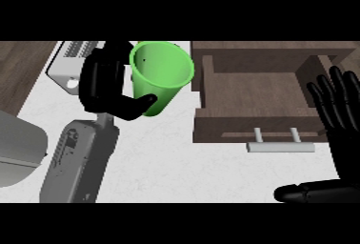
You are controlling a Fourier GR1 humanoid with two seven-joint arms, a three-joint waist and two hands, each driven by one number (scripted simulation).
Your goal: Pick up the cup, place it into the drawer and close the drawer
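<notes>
A green cup [162, 75] hangs tilted above the white counter, its open mouth facing up toward me. My left hand [105, 88] is curled round its left side, thumb pressed on the lower wall. Just right of the cup stands the open brown wooden drawer [256, 90], its inside bare, with a white handle [279, 145] on its front. My right hand [337, 109] stays open at the right edge, fingers straight and pointing up beside the drawer's right wall.
A white appliance [70, 64] lies behind my left hand at the back left. A grey rounded object [17, 147] sits at the left edge. Dark wood flooring [21, 71] shows beyond the white counter [183, 171].
</notes>
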